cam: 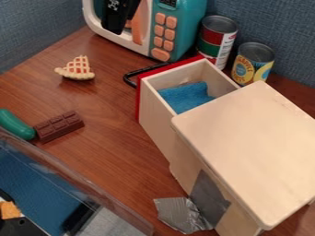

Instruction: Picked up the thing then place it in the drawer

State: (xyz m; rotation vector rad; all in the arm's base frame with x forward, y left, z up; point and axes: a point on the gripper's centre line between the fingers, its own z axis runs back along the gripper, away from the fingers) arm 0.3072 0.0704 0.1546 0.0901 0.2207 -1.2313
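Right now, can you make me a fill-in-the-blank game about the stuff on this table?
1. The cloth inside the open drawer is the color ____.
2. The green toy lies right next to a brown ____ bar.
3. Near the toy microwave stand exactly ____ cans.
4. The small toy with the criss-cross top looks like a slice of ____.

Missing words: blue; chocolate; two; pie.

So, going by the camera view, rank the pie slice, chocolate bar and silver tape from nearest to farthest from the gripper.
From the gripper:
1. Pie slice, upper left of the table.
2. Chocolate bar, left, beside the green toy.
3. Silver tape, bottom middle.
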